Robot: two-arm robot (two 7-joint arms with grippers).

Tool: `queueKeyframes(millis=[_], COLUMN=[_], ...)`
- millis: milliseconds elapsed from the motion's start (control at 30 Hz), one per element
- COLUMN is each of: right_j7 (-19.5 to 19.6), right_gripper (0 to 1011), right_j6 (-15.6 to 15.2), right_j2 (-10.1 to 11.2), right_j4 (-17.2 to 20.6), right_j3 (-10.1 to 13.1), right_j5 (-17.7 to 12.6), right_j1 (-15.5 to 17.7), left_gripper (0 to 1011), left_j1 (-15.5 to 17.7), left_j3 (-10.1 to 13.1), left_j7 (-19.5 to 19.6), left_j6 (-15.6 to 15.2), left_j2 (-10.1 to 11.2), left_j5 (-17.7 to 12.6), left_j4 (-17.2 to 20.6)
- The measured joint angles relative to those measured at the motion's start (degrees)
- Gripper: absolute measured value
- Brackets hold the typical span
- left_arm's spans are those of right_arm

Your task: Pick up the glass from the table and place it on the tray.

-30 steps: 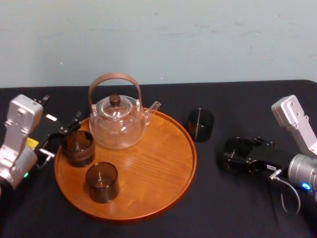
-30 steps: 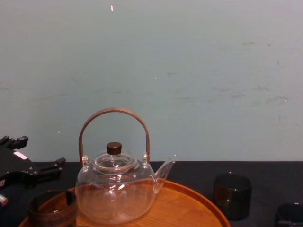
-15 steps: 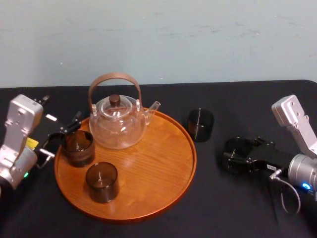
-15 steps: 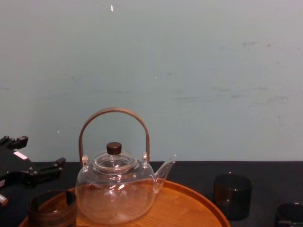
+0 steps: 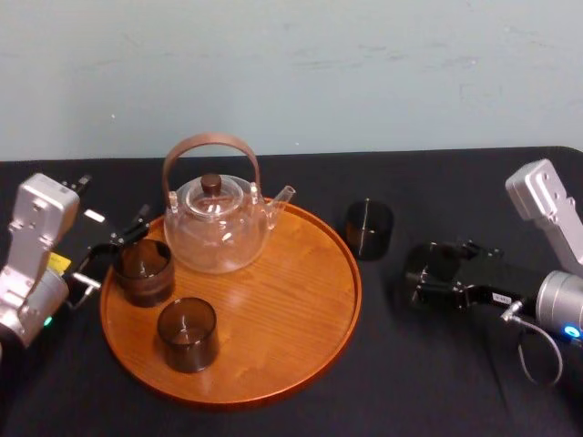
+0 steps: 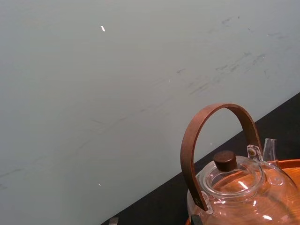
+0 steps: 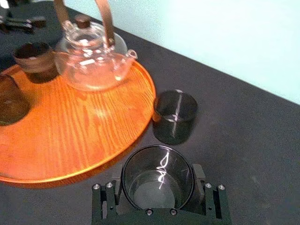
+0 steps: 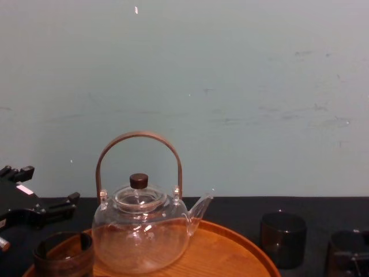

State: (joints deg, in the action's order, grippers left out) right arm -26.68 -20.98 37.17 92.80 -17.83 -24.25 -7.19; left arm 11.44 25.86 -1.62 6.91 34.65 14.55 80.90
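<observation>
black table (image 5: 383, 382), glass (image 7: 158, 185) right of tray (image 5: 282, 300), tight in right gripper (image 5: 435, 273); left gripper (image 5: 114, 250) splayed beside tray

Cut off at the picture edges
The chest view's bottom edge cuts the large round orange-brown wooden tray (image 8: 228, 247) and the dark smoky glass tumbler (image 8: 346, 254) at far right; the left wrist view crops the clear glass teapot (image 6: 243, 197).

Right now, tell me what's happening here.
The right gripper is shut on a dark smoked glass tumbler beside the large round orange-brown wooden tray. Another tumbler stands on the black table; two others and a clear glass teapot sit on the tray. The left gripper sits open at the tray's left edge.
</observation>
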Motion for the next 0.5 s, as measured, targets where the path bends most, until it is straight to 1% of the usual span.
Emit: queueKeyframes(millis=[200,300,400,500], right_j7=[-2.26,-3.48,-4.09,-4.89], right_gripper=[903,903,903,903], right_j6=[-0.64,-0.78,-0.75,-0.61], right_j2=[1.43,2.06,2.26,2.22], right_j4=[1.78,2.58,2.82,2.89], right_j3=[-0.73,-1.63,-2.39,-3.64], right_j5=[-1.47,-1.99,-2.04,-2.07], right_j1=[-1.30,-2.53,-3.42,-4.74], left_gripper=[1001,1001,1001,1001], left_j1=[-0.01,-0.01,-0.01,0.00], left_j3=[0.00,0.00,0.00,0.00], left_j7=[0.00,0.00,0.00,0.00], left_j6=[0.00,0.00,0.00,0.00], left_j2=[0.00,0.00,0.00,0.00], left_j5=[0.00,0.00,0.00,0.00], left_j4=[0.00,0.00,0.00,0.00])
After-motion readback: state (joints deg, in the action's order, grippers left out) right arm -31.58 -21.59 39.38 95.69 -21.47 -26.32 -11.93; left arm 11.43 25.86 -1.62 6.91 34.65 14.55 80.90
